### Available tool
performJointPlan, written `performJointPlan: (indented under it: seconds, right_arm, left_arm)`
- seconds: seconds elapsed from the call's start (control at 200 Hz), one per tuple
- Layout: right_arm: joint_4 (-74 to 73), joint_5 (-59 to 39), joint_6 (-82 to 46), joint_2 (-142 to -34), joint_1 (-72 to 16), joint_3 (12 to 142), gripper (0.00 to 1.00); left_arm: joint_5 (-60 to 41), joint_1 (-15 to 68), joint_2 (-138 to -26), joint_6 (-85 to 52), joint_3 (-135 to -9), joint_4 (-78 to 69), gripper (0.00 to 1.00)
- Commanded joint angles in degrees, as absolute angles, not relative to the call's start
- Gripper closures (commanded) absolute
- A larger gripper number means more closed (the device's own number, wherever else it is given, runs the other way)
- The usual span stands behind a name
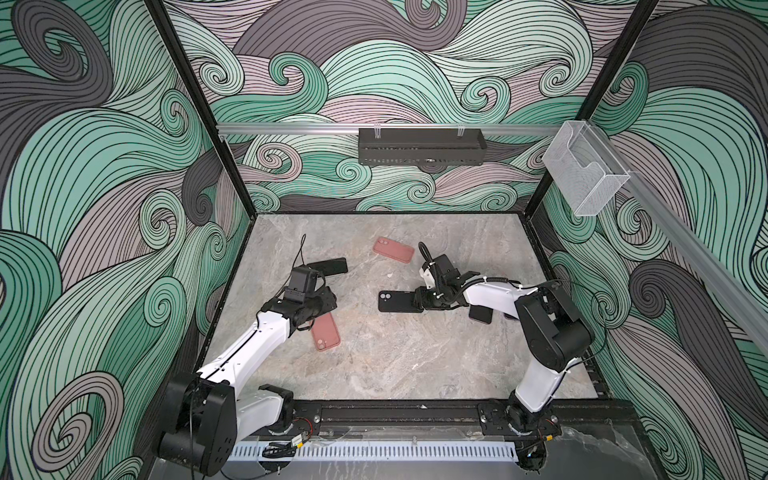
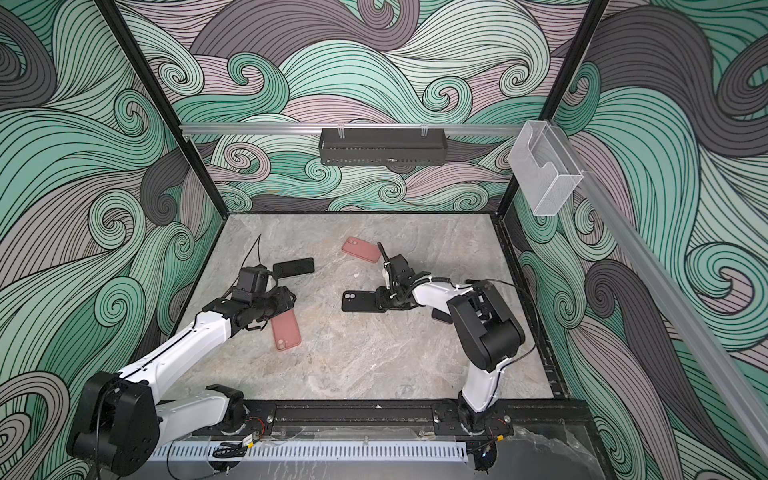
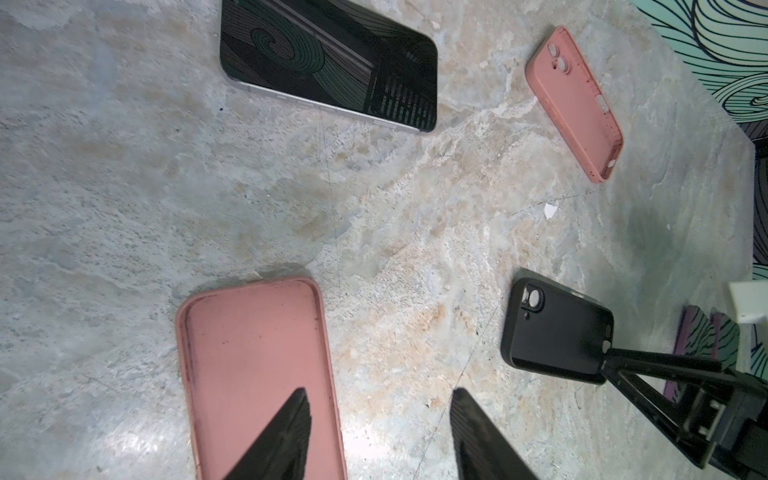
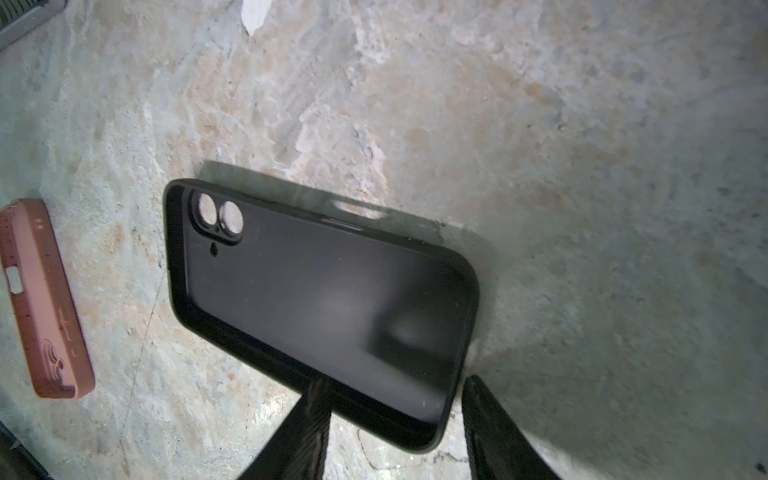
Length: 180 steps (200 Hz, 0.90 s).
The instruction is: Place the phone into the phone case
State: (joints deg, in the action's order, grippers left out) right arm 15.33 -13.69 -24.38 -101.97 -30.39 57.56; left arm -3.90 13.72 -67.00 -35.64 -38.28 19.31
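The left arm [image 1: 253, 340] stretches forward and inward, its left gripper [image 3: 380, 415] tipped down, fingers well apart. The right arm [image 1: 490, 293] folds at the elbow, its right gripper [image 4: 395, 399] low and pointing left, grip unclear.

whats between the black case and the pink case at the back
A small white scrap lies between the black case and the far pink case; the table there is otherwise bare. Clearest in the left wrist view.
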Motion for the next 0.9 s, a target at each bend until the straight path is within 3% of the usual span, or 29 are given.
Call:
performJointPlan:
  seconds: [0.0, 0.095, 0.195, 0.33, 0.446, 0.481, 0.556, 0.671, 0.896]
  right_arm:
    - [18.55, -10.21, -22.33, -97.43, -30.85, 58.21, 0.41]
    - [22.07, -7.59, -16.87, -92.93, -31.06, 58.30, 0.35]
    - [26.26, -4.16, -11.26, -89.42, -31.20, 59.05, 0.29]
    - [29.17, -1.14, -7.12, -87.16, -31.18, 59.45, 0.24]
    - [28.73, -4.89, -5.53, -84.45, -31.27, 57.98, 0.16]
    - [27.61, -6.18, -5.54, -83.07, -31.29, 56.90, 0.15]
    - [25.23, -8.34, -5.95, -79.69, -31.29, 54.14, 0.13]
    - [23.01, -9.78, -6.49, -74.94, -31.37, 51.02, 0.13]
    - [24.71, -8.67, -6.34, -70.20, -31.33, 49.72, 0.13]
  left_arm:
    - [-3.72, 11.77, -67.90, -32.70, -40.87, 20.05, 0.41]
    - [-3.03, 9.46, -68.92, -30.65, -42.68, 21.07, 0.38]
    - [-3.99, 7.96, -70.58, -24.37, -44.53, 20.00, 0.16]
    - [-3.01, 7.06, -77.93, -12.97, -51.63, 21.38, 0.12]
    - [-1.95, 6.51, -88.12, -8.10, -62.97, 28.42, 0.09]
    - [-3.18, 6.42, -91.33, -6.22, -66.23, 30.00, 0.02]
    - [-5.13, 6.46, -97.87, 0.29, -73.58, 34.42, 0.01]
    - [1.09, 6.42, -104.50, 9.78, -81.97, 39.19, 0.02]
    - [-2.54, 6.49, -104.78, 30.38, -82.06, 33.80, 0.01]
